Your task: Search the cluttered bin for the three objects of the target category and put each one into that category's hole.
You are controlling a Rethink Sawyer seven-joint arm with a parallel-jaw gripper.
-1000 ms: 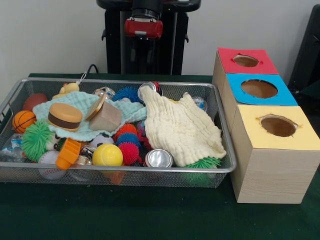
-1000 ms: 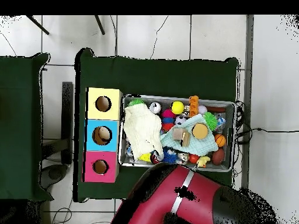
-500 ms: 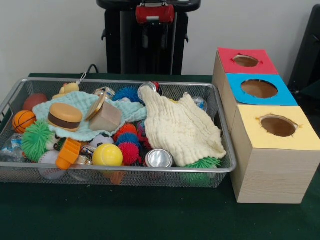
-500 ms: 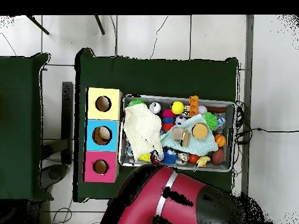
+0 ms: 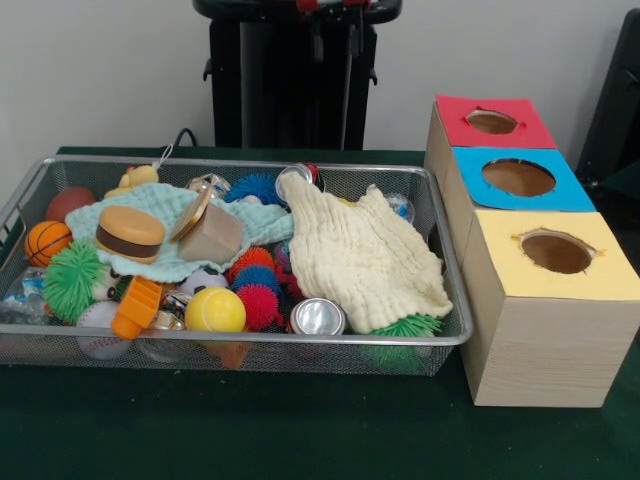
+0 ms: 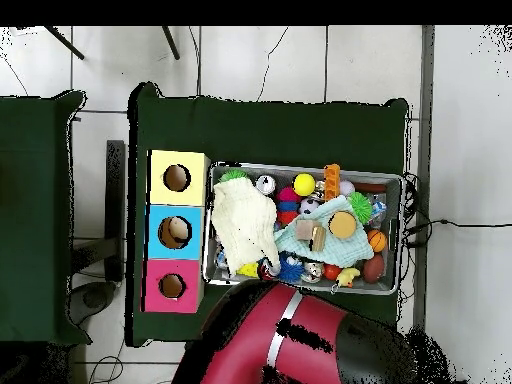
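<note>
The cluttered bin (image 5: pixel 452 300) is a wide silver mesh tray on the green table, also in the overhead view (image 6: pixel 300 167). It holds a cream cloth (image 5: pixel 365 255), a mint cloth (image 5: pixel 175 225), a toy burger (image 5: pixel 130 232), a yellow ball (image 5: pixel 215 310), a basketball (image 5: pixel 46 241), spiky balls (image 5: pixel 72 280), a can (image 5: pixel 317 317) and several more toys. Right of it stand three wooden boxes with holes: red (image 5: pixel 492 121), blue (image 5: pixel 518 177), yellow (image 5: pixel 556 252). Only a red sliver and the two dark fingers of my gripper (image 5: pixel 325 4) show at the top edge, high above the bin. My red arm (image 6: pixel 290 340) fills the overhead view's bottom.
The black pedestal (image 5: pixel 290 80) stands behind the bin. A second green table (image 6: pixel 35 220) is at the overhead view's left. A black cable (image 6: pixel 450 222) runs on the tiled floor to the right.
The gripper has risen in the front view until almost gone past the top edge. The arm has shifted left in the overhead view. Nothing in the bin has moved.
</note>
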